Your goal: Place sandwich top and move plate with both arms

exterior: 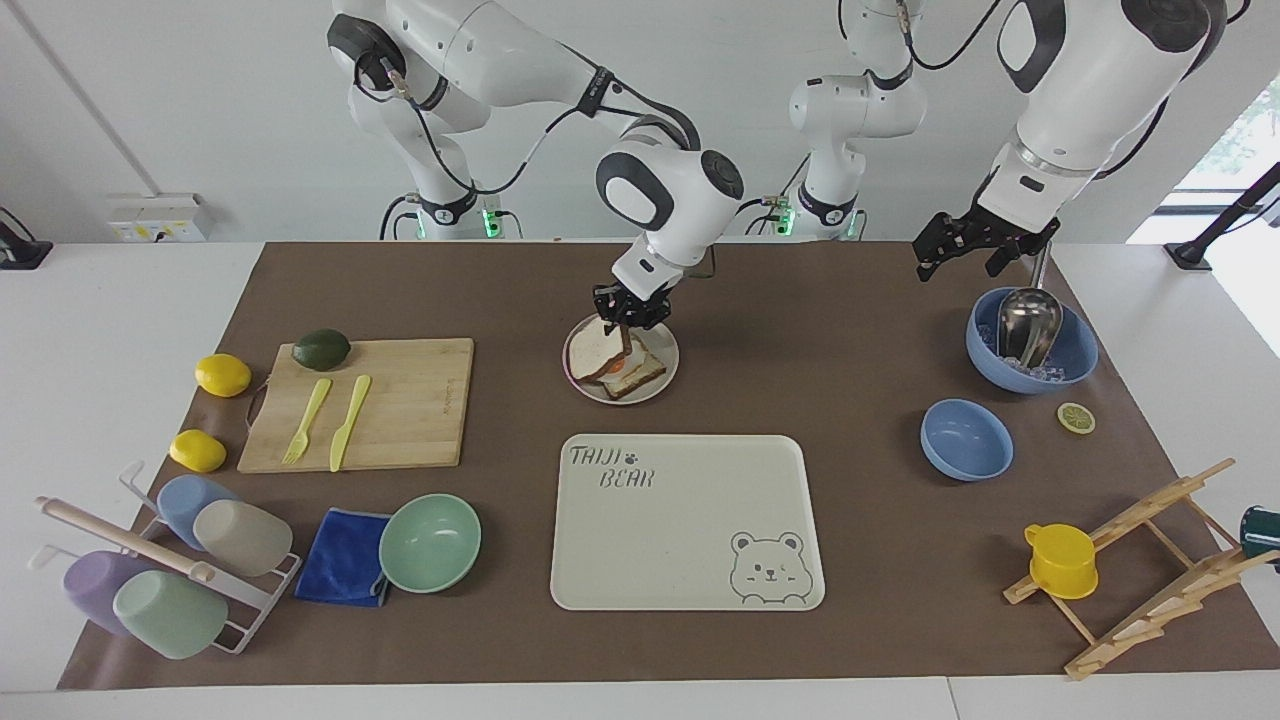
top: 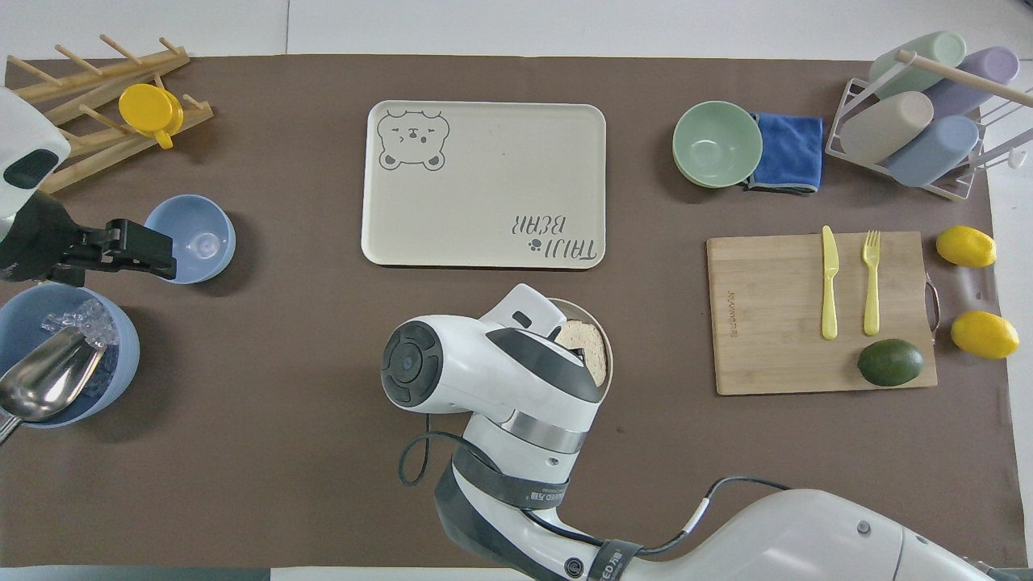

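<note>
The plate stands in the middle of the table, nearer to the robots than the bear tray. On it lies a toasted slice with a fried egg. The sandwich top leans tilted over that slice, and a bit of egg still shows. My right gripper is over the plate and shut on the sandwich top's raised edge. In the overhead view the right arm hides most of the plate, and only part of the sandwich top shows. My left gripper waits, open, over the blue ice bowl.
The bear tray lies farther from the robots than the plate. A blue bowl with ice and a metal scoop and a small blue bowl sit toward the left arm's end. A cutting board and a mint bowl sit toward the right arm's end.
</note>
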{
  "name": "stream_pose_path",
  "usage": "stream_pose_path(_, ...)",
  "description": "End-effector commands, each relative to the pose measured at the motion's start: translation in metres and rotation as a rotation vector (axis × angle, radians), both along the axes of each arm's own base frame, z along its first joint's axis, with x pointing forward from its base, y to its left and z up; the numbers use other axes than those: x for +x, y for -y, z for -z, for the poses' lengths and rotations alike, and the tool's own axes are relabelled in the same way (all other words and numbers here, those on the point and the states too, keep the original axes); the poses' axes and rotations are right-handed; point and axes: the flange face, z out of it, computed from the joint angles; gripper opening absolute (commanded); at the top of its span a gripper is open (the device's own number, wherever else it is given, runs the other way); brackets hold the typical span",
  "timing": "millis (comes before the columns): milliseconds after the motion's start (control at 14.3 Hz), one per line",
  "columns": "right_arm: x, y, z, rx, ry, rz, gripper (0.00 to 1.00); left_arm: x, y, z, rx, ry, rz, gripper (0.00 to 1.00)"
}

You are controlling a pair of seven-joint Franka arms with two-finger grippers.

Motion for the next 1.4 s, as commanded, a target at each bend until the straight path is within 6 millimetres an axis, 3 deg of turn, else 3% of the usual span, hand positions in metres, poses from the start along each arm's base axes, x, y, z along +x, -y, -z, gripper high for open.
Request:
stream_pose_path(0, -0.005, -0.003, 0.001, 0.014, 0.016, 0.006, 0.00, -0.008, -0.004, -0.001, 0.011, -0.005, 0.007, 1.00)
stream_pose_path(70, -0.008, -0.007, 0.001, 0.021, 0.019, -0.003, 0.00, -0.009, -0.004, -0.001, 0.009, -0.005, 0.008, 1.00)
stream_pose_path(279, -0.014, -0.011, 0.010, 0.046, 0.021, -0.024, 0.37, -0.009, -0.004, -0.001, 0.011, -0.005, 0.010, 1.00)
stream_pose_path(419, -0.013, -0.010, 0.012, 0.061, 0.025, -0.025, 0.54, -0.008, -0.004, -0.001, 0.010, -0.005, 0.008, 1.00)
stream_pose_path(629, -0.016, -0.021, 0.006, 0.095, 0.045, -0.037, 0.71, -0.009, -0.004, -0.001, 0.009, -0.005, 0.007, 1.00)
stream_pose_path(699, -0.021, -0.028, -0.002, 0.115, 0.053, -0.043, 0.72, -0.009, -0.004, -0.001, 0.009, -0.005, 0.008, 1.00)
stream_pose_path(838, -0.005, -0.027, -0.033, 0.224, 0.064, 0.030, 0.75, -0.009, -0.004, -0.001, 0.009, -0.005, 0.007, 1.00)
stream_pose_path(908, 0.018, -0.009, -0.044, 0.243, 0.069, 0.077, 0.76, -0.009, -0.004, -0.001, 0.009, -0.005, 0.008, 1.00)
stream_pose_path(1048, 0.042, 0.026, -0.091, 0.296, 0.080, 0.087, 0.79, -0.009, -0.004, -0.001, 0.009, -0.005, 0.008, 1.00)
stream_pose_path(1328, 0.105, 0.156, -0.155, 0.391, -0.010, 0.181, 0.96, -0.010, 0.002, -0.002, 0.011, -0.008, 0.016, 1.00)
